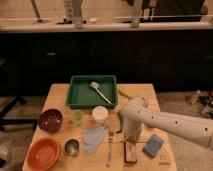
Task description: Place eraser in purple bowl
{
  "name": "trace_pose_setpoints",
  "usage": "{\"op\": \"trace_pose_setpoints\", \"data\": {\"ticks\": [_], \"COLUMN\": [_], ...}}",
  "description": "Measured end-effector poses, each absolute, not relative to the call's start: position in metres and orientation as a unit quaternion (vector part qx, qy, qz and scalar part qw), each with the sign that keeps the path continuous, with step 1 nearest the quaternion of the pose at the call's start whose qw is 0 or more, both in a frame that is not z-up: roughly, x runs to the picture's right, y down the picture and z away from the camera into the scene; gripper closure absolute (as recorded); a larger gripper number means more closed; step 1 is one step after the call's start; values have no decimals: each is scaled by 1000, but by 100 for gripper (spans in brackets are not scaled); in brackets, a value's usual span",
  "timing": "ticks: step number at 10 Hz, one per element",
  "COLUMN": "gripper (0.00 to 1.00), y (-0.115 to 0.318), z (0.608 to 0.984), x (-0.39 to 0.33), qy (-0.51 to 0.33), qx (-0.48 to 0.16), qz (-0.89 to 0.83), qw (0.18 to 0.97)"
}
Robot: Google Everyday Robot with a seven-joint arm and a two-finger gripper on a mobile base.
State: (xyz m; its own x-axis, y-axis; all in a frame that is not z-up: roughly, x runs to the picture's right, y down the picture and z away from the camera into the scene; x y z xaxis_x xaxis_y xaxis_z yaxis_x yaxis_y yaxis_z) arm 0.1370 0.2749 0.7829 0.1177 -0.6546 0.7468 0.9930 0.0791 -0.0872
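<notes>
Pointing down at eraser near table front edge, approx 5 o'clock, gripper, grip state can't tell, purple bowl well apart at 9 o'clock, blue block at eraser's 3 o'clock.

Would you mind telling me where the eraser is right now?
In the camera view, the eraser lies near the front edge of the table, right of centre, between the fork and the blue-grey block, with the gripper just above it.
</notes>
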Motion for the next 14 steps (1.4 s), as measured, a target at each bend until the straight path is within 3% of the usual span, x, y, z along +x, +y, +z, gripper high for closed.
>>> {"op": "trace_pose_setpoints", "data": {"ticks": [2, 14], "gripper": [100, 100], "y": [269, 232], "z": [778, 724], "x": [137, 101], "qy": [-272, -224], "qx": [-303, -318], "qz": [-605, -598], "qw": [684, 701]}}
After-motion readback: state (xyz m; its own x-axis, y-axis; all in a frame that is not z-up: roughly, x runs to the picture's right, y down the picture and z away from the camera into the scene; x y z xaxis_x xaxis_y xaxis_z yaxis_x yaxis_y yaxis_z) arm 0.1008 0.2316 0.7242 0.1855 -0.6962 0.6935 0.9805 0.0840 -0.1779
